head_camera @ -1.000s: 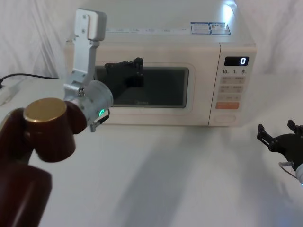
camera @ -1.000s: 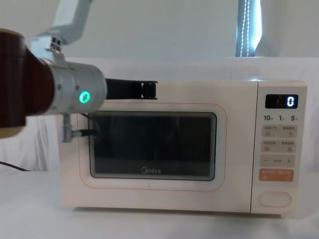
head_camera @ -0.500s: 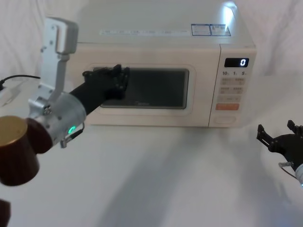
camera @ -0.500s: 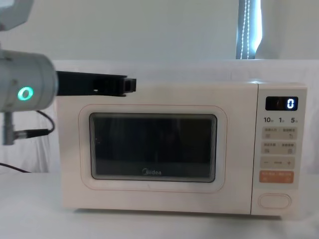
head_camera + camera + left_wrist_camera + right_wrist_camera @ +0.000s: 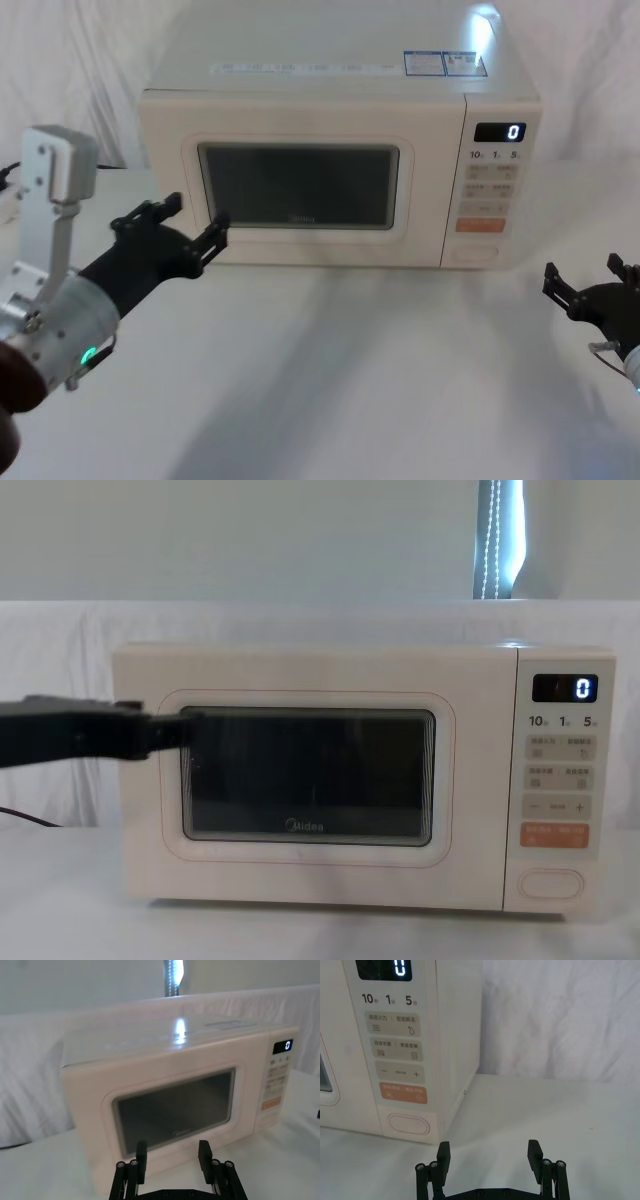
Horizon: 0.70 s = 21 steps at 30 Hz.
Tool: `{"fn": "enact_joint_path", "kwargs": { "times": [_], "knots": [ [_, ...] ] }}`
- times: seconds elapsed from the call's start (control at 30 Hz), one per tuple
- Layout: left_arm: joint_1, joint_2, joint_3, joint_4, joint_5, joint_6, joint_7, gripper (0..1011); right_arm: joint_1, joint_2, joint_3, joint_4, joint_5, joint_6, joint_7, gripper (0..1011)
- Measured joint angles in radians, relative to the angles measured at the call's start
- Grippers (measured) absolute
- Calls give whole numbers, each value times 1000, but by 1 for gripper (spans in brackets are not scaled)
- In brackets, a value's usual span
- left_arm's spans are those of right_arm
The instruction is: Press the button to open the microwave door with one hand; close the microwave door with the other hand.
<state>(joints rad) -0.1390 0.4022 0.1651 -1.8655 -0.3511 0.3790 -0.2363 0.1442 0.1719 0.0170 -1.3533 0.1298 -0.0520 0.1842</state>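
The cream microwave stands at the back of the table with its microwave door (image 5: 300, 186) flush with the front, dark window (image 5: 305, 775) facing me. The wide pill-shaped button (image 5: 474, 252) sits at the bottom of the control panel, also plain in the right wrist view as the button (image 5: 408, 1124) and the chest view as the button (image 5: 551, 883). My left gripper (image 5: 195, 214) hovers open in front of the door's lower left corner, a short gap away, nothing between its fingers (image 5: 141, 1159). My right gripper (image 5: 582, 270) rests open low at the table's right, in front of and right of the button, apart from it.
An orange key (image 5: 480, 224) lies just above the button, with small labelled keys and a lit display (image 5: 500, 131) higher up. A black cable (image 5: 60, 160) runs along the far left. White cloth hangs behind the microwave. Bare white table (image 5: 350, 370) spreads in front.
My left arm has pulled back and down from the door's upper left to its lower left front, and its fingers have gone from shut to apart. The right arm has not moved.
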Motion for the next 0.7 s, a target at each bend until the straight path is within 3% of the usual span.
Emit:
{"fn": "enact_joint_path", "kwargs": {
  "times": [0.07,0.2,0.23,0.43,0.7],
  "knots": [
    [42,14,-23,-13,-6,-14,6,736,0,0,0,0,0,0,0,1002],
    [90,27,-50,-24,-18,-32,11,793,0,0,0,0,0,0,0,1002],
    [97,28,-54,-25,-20,-35,11,866,0,0,0,0,0,0,0,1002],
    [148,40,-78,-31,-30,-63,13,1001,0,0,0,0,0,0,0,1002],
    [198,37,-96,-25,-26,-107,32,1001,0,0,0,0,0,0,0,1002]
  ]
}}
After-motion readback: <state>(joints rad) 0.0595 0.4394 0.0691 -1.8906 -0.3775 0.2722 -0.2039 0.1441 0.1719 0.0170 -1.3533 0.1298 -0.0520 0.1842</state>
